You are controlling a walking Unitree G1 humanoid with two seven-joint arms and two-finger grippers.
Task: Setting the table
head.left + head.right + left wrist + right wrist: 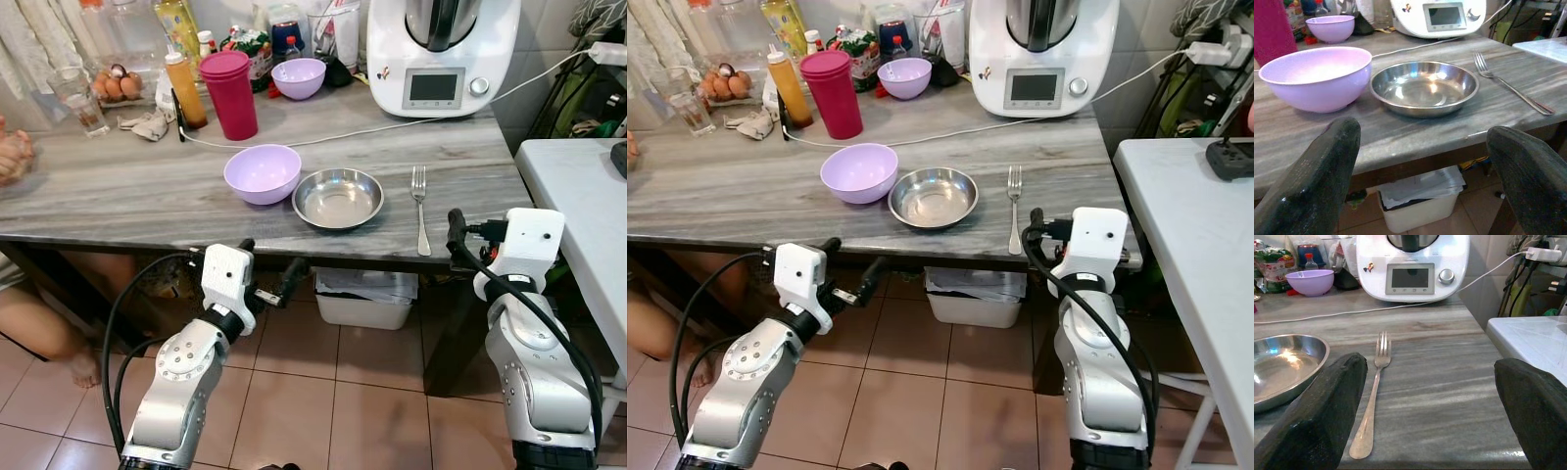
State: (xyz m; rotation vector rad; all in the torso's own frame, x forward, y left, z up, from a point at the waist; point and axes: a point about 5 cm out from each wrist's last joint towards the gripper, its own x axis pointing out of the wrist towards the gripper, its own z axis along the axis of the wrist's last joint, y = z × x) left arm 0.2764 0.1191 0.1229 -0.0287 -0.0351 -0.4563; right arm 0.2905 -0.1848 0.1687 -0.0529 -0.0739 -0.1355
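On the grey wooden table [118, 196], near its front edge, a purple bowl [262, 172], a shallow steel dish [338, 198] and a fork [420, 206] lie in a row. My left gripper [1422, 147] is open and empty. It hangs just above and in front of the table edge, facing the purple bowl [1315, 73] and the steel dish [1424, 87]. My right gripper [1430, 382] is also open and empty, just above the front edge beside the fork [1371, 401]. One right finger [456, 230] rises by the fork's handle.
A magenta cup [229, 94], a second purple bowl [299, 77], bottles and a white kitchen machine [441, 54] with its cable stand at the back. A person's hand [12, 155] and leg [44, 333] are at the left. Under the table sits a white bin [364, 299]. A white table [578, 196] stands on the right.
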